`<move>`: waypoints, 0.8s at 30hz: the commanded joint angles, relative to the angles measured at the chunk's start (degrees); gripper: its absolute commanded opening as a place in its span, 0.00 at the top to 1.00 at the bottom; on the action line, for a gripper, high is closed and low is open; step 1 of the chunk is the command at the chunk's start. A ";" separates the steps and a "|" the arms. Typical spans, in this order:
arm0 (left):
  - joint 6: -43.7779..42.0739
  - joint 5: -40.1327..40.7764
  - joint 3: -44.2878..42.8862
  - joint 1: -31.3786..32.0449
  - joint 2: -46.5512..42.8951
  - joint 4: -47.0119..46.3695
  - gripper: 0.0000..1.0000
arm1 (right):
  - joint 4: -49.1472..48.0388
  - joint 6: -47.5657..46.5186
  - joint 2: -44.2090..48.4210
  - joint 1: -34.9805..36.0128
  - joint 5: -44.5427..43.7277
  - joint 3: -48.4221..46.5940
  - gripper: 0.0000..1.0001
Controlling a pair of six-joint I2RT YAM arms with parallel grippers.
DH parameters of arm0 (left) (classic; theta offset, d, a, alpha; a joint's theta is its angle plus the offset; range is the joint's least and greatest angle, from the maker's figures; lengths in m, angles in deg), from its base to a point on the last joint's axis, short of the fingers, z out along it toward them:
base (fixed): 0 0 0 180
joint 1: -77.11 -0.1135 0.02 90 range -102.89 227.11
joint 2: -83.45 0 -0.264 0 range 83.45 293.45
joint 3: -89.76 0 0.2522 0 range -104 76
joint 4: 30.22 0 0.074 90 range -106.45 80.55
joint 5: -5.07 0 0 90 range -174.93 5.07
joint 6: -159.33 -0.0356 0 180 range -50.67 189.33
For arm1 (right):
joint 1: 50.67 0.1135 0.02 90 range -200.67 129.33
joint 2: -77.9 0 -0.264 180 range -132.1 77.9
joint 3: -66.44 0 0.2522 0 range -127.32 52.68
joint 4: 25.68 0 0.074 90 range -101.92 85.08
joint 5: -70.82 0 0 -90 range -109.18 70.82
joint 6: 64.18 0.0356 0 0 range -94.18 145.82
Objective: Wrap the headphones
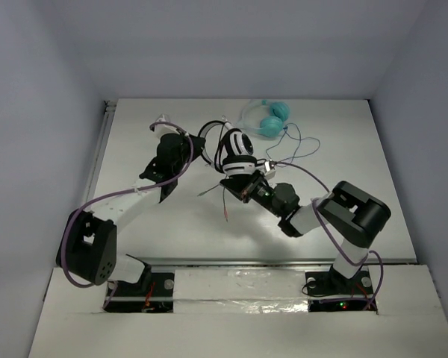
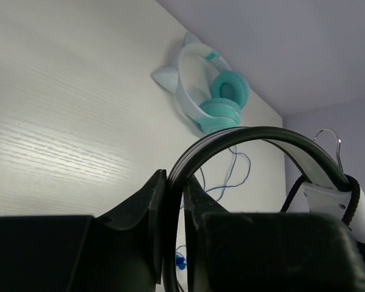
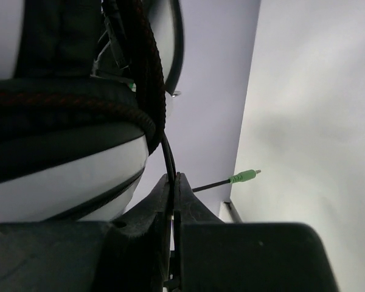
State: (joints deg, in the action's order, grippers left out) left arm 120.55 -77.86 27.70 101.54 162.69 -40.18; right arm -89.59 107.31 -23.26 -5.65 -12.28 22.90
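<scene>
**CABLE WINDING: GRIP, TENSION AND CLEARANCE**

The headphones (image 1: pixel 237 148) are located near the centre of the table (image 1: pixel 343 156), between the two arms, and appear to be lifted off its surface. The black headband (image 2: pixel 243 135) is clamped between the closed fingers of the left gripper (image 2: pixel 174 185). The thin black cable (image 3: pixel 169 159) is pinched just below the white-and-black earcup (image 3: pixel 67 182) by the closed right gripper (image 3: pixel 172 185). The free end, with its green plug (image 3: pixel 245 177), trails loose beyond the pinch. How many turns are already laid cannot be told.

The step in hand is judged to be winding the cable around the headphones. The following is advised:

1. The headband clamp should be held firm, so that a steady core is provided.
2. Only light tension should be applied, since the cable is thin and its joint at the earcup could be strained.
3. Each turn should be laid beside the last, without crossing.
4. The loose tail should be kept away from the teal headphones (image 1: pixel 272 121) and their blue cord (image 1: pixel 302 145), which lie near and could be snagged.
</scene>
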 commanded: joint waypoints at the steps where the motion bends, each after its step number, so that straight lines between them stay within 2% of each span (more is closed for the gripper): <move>1: 2.14 14.62 -0.59 -1.40 -5.23 -13.37 1.00 | -24.21 6.12 0.53 2.18 5.86 4.99 0.96; 6: 0.64 21.30 6.98 0.62 -8.40 -11.87 1.00 | -15.59 6.05 2.72 3.41 4.09 7.81 0.95; 8: -1.11 23.94 8.73 2.64 -9.10 -11.00 1.00 | -11.57 4.64 3.17 4.91 3.57 7.19 0.92; 12: -4.10 28.95 10.85 5.89 -10.86 -8.89 1.00 | -16.36 5.69 2.12 5.43 2.68 7.46 0.87; 13: -5.16 32.27 11.03 6.59 -10.95 -8.36 1.00 | -17.59 6.91 0.81 5.43 3.55 7.28 0.86; 16: -5.96 33.89 12.25 7.13 -11.39 -6.68 1.00 | -20.94 7.54 -2.27 6.75 4.18 6.32 0.71; 18: -5.52 33.62 12.87 8.43 -11.13 -7.12 1.00 | -22.00 7.80 -3.94 6.75 3.92 5.61 0.69; 21: -4.12 33.10 14.01 9.59 -10.51 -7.39 1.00 | -23.67 8.07 -6.93 6.75 2.86 5.26 0.71; 22: -2.89 31.70 14.54 9.59 -10.34 -7.65 1.00 | -23.50 7.46 -7.29 6.75 2.42 5.08 0.88; 23: -2.62 31.17 15.24 9.59 -10.34 -8.17 1.00 | -22.62 7.19 -7.55 6.75 1.90 5.00 0.92; 24: -2.62 30.73 15.51 9.59 -10.25 -8.27 1.00 | -22.27 6.84 -7.47 6.75 1.63 5.08 0.91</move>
State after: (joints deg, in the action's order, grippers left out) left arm 114.21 -47.02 42.70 110.54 154.19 -40.88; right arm -87.27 114.52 -30.56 0.84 -9.66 29.10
